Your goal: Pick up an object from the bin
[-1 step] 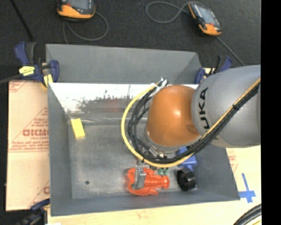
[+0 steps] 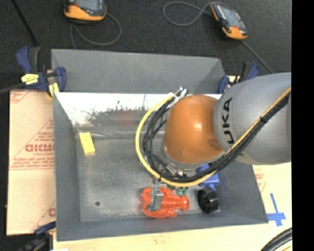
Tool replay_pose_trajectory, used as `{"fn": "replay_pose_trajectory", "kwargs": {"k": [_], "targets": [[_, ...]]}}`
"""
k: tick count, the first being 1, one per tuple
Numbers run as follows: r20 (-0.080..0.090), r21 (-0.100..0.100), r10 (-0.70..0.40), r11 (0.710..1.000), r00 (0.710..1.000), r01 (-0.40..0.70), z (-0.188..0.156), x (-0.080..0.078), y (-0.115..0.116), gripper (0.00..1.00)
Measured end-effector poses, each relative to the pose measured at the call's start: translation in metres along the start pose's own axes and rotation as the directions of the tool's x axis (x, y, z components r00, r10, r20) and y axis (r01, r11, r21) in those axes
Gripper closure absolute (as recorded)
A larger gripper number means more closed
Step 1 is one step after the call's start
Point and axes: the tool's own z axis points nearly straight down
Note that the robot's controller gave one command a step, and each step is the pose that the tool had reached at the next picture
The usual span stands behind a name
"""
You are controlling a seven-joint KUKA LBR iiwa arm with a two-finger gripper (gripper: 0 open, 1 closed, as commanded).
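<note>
A dark desk (image 2: 147, 29) carries a grey metal bin (image 2: 64, 162). Beyond the bin's far side lie an orange-and-black gadget (image 2: 84, 9) to the left and a second gadget (image 2: 228, 19) to the right, each with a thin cord.

The grey arm (image 2: 255, 122) comes in from the right and hangs over the right half of the bin. Its wrist wears a rounded orange cover (image 2: 191, 127), and a loop of yellow and black cables (image 2: 147, 142) curls round the cover's left side.

Below the cover the hand (image 2: 158, 198) is down at the bin floor, close to the near wall and a little right of the middle. It sits on the left part of a lumpy red-orange toy (image 2: 172, 205), which lies along the near wall. A grey part of the hand stands in front of the toy and touches it. Whether the hand is wide or narrow cannot be told from this angle, nor whether it has the toy gripped.

Just right of the toy stands a black round thing (image 2: 207, 201), and a blue thing (image 2: 212, 181) peeks out from under the arm just beyond it. A small green piece (image 2: 182, 188) shows at the toy's far edge. Well apart from these, on the left of the floor toward the far wall, lies a yellow block (image 2: 87, 143).
</note>
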Motion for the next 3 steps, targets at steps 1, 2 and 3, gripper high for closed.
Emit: {"fn": "replay_pose_trajectory", "kwargs": {"k": [1,2,3], "targets": [[0.003,0.002,-0.014,1.0,1.0,0.014,0.041,-0.017,-0.032,0.0],[-0.003,0.002,0.004,1.0,1.0,-0.004,0.065,-0.017,-0.046,0.0],[-0.001,0.003,-0.008,1.0,1.0,0.008,0.101,0.005,-0.075,1.0]]}}
